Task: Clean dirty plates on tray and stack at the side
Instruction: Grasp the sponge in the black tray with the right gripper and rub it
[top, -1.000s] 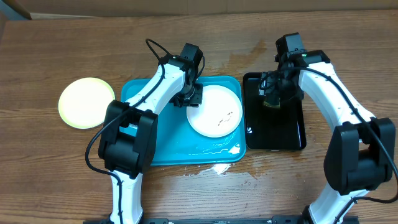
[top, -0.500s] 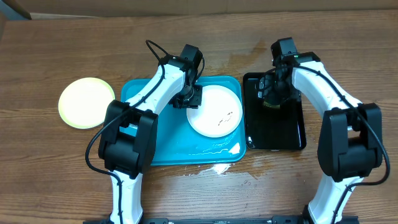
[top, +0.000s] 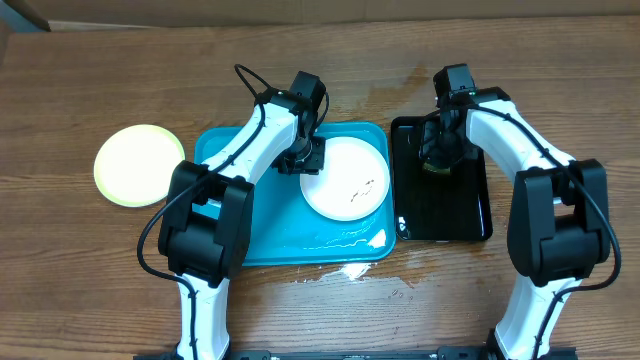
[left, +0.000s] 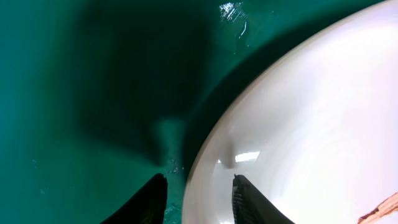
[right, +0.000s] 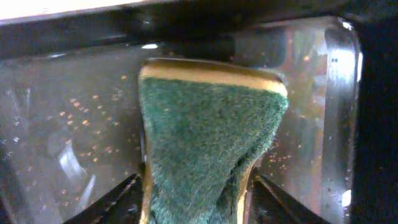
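A white plate (top: 345, 180) with small dark smears lies in the right half of the turquoise tray (top: 225, 200). My left gripper (top: 305, 160) is part open over its left rim. In the left wrist view the plate (left: 311, 124) edge runs between the two fingers, one over the tray floor (left: 74, 93) and one over the plate; the gripper (left: 199, 199) sits low in the frame. A pale yellow-green plate (top: 138, 165) rests on the table left of the tray. My right gripper (top: 438, 160) is down in the black tray, and its jaws (right: 196, 205) pinch a green and yellow sponge (right: 205, 137).
The narrow glossy black tray (top: 440, 215) stands right of the turquoise tray, wet inside. Water pools along the turquoise tray's front (top: 350, 238), and a little has spilled on the wooden table (top: 345, 270) in front of it.
My right gripper has narrowed its jaws onto the sponge in the black tray, and its arm has moved down. The left arm and the plate have not moved.
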